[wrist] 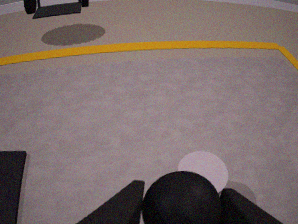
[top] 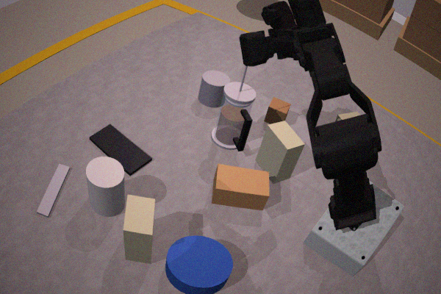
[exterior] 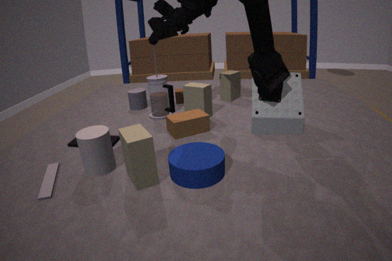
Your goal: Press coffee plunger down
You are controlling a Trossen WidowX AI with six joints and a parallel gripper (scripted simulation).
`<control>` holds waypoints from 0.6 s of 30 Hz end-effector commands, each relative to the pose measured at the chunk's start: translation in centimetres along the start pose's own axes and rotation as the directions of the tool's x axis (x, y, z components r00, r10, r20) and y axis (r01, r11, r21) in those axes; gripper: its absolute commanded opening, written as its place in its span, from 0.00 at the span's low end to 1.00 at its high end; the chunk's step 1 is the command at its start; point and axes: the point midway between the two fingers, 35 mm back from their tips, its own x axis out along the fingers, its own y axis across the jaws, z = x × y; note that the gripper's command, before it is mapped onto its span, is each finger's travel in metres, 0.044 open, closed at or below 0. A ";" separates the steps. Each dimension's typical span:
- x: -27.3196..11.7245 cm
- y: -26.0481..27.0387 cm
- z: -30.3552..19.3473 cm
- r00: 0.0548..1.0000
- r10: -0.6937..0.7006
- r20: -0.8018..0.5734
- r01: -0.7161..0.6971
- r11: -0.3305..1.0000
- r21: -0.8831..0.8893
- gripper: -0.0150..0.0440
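The coffee press (top: pixel 229 122) (exterior: pixel 159 102) stands upright, a clear body with brown content, a white lid (top: pixel 239 92) (exterior: pixel 157 78) and a black handle (top: pixel 245 128) (exterior: pixel 171 98). Its thin plunger rod (top: pixel 243 79) (exterior: pixel 155 60) stands far out above the lid. The black round plunger knob (wrist: pixel 181 205) sits between the fingertips in the wrist view; in the top view it is hidden. My gripper (top: pixel 248 62) (exterior: pixel 153 38) (wrist: pixel 182 195) is shut on the knob, high above the lid.
A grey cylinder (top: pixel 214 90) (exterior: pixel 137 99) (wrist: pixel 205 165) stands close beside the press. A small orange block (top: pixel 278 110) and a cream block (top: pixel 281 151) (exterior: pixel 197 99) stand on its handle side. A larger orange block (top: pixel 240 187) (exterior: pixel 187 124) lies nearer the exterior camera.
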 end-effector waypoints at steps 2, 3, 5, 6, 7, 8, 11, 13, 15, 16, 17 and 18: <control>0.4 -0.1 -0.3 1.000 -0.003 0.001 0.003 1.000 0.001 0.46; 0.5 -0.1 -0.4 1.000 -0.003 0.001 0.003 1.000 0.001 0.46; 0.7 -0.1 -0.7 1.000 -0.003 0.001 0.003 1.000 0.001 0.46; 0.8 -0.2 -0.8 1.000 -0.003 0.001 0.003 1.000 0.000 0.46; 0.9 -0.2 -0.9 1.000 -0.004 0.000 0.004 1.000 0.000 0.46; 1.0 -0.2 -1.1 1.000 -0.004 0.000 0.004 1.000 0.000 0.46; 1.3 -0.2 -1.4 1.000 -0.004 0.000 0.004 1.000 0.000 0.46; 1.5 -0.3 -1.7 1.000 -0.004 -0.001 0.004 1.000 0.000 0.46; 1.8 -0.3 -2.0 1.000 -0.005 -0.001 0.005 1.000 0.000 0.46; 1.9 -0.3 -2.1 1.000 -0.005 -0.001 0.005 1.000 0.000 0.46; 2.0 -0.3 -2.2 1.000 -0.005 -0.001 0.005 1.000 0.000 0.46; 2.1 -0.3 -2.3 1.000 -0.005 -0.001 0.005 1.000 0.000 0.46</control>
